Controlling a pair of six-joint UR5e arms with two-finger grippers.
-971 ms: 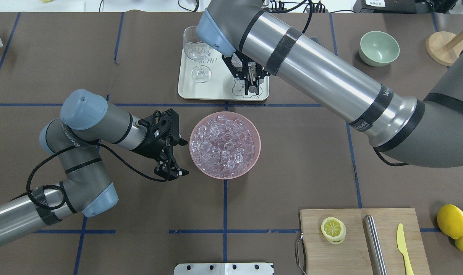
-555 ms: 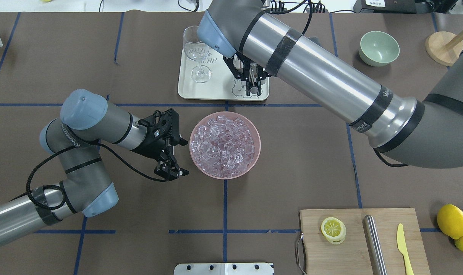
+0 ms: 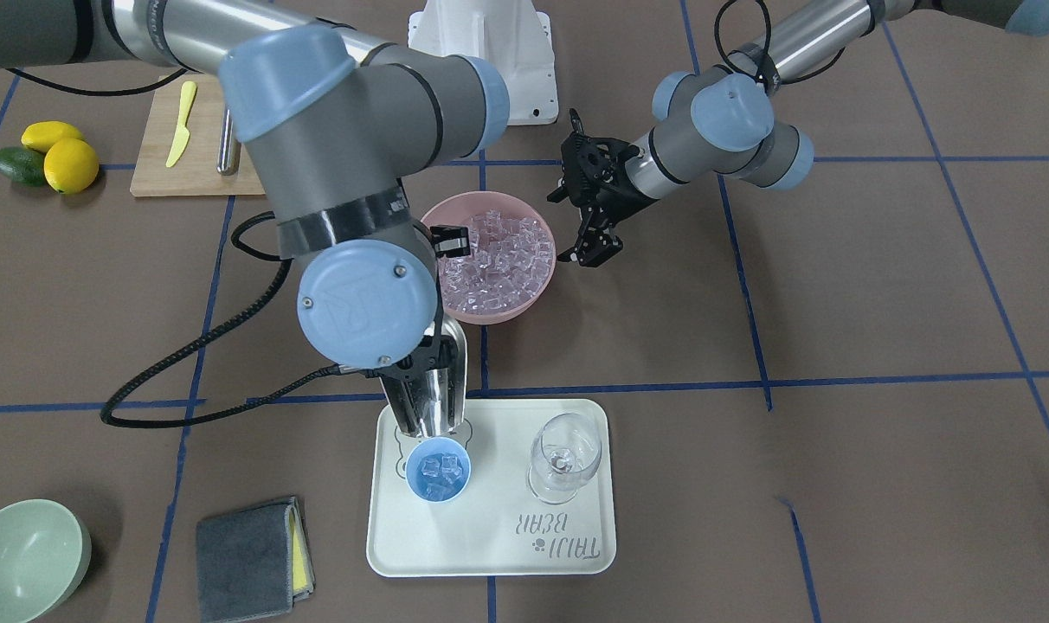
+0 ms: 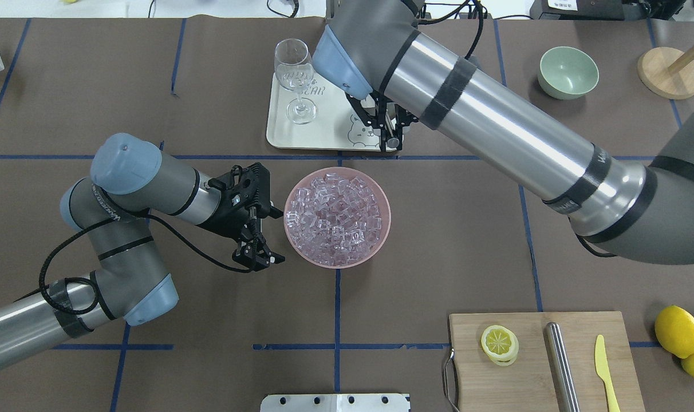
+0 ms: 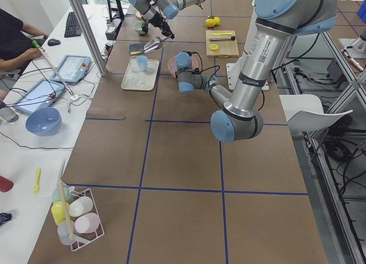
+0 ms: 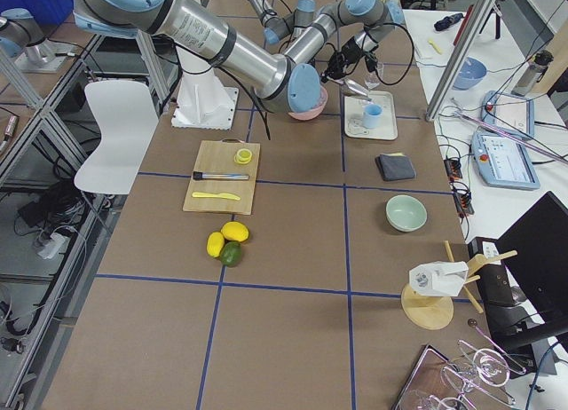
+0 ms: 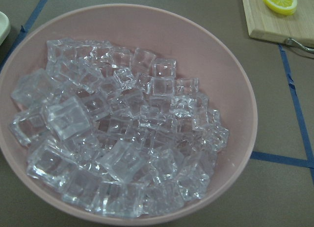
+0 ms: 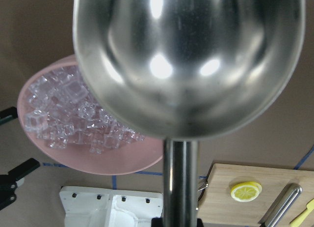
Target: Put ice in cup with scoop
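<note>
My right gripper (image 4: 384, 123) is shut on the handle of the steel scoop (image 3: 434, 381). It holds the scoop tilted mouth-down just above the light-blue cup (image 3: 438, 469). The cup stands on the cream tray (image 3: 490, 536) and holds a few ice cubes (image 3: 442, 472). The scoop's trough (image 8: 189, 55) looks empty in the right wrist view. The right arm hides the cup in the overhead view. A pink bowl (image 4: 294, 194) full of ice (image 4: 335, 214) sits mid-table. My left gripper (image 4: 273, 236) is open and empty beside the bowl's left rim.
A clear wine glass (image 3: 563, 459) stands on the tray beside the cup. A green bowl (image 4: 568, 71), a wooden stand (image 4: 667, 71), a cutting board (image 4: 524, 377) with lemon slice, steel cylinder and yellow knife, lemons (image 4: 677, 331) and a folded grey cloth (image 3: 252, 547) lie around.
My right arm has shifted a little to the right and back toward the tray's near edge with the scoop. The left arm has not moved.
</note>
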